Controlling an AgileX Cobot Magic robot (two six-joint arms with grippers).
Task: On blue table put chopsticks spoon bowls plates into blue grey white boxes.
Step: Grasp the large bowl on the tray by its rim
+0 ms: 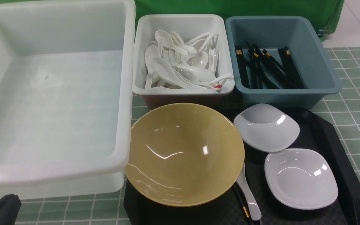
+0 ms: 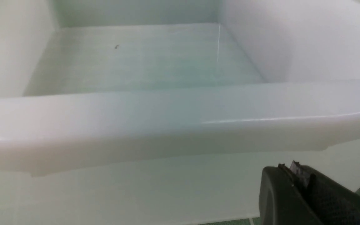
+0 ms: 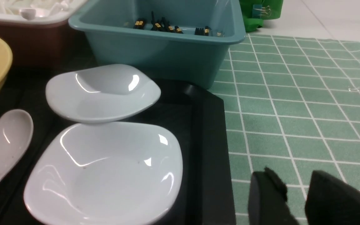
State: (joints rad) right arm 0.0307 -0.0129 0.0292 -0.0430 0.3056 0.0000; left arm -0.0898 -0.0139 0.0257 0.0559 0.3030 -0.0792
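Right gripper (image 3: 292,179), seen only in the right wrist view: jaws parted by a narrow gap and holding nothing, poised over the checked cloth of the table (image 1: 348,109) just beside the raised edge of the black tray (image 1: 339,150). Left gripper (image 2: 295,178): only partly in view against the outer wall of the large white box (image 1: 127,93), its jaws shut on nothing. Lower right of the front view: two white plates (image 1: 300,178) lie on the tray, the farther plate (image 1: 266,126) meeting or slightly overhanging the nearer one's rim. The yellow bowl (image 1: 183,153) fills the lower centre, with a loose spoon (image 1: 248,193) and chopsticks (image 1: 244,209) tucked beside and partly beneath it. Upper centre: the small white box (image 1: 180,18) already holds spoons. Upper right: the blue-grey box (image 1: 323,62) holds chopsticks. The large box at left is empty, so the sorting of the tray appears not yet begun. The nearer plate is probably the first target. A sound grasp would pinch its free rim on the gripper's side, away from the other plate, and lift before travelling, since the glaze looks slippery.
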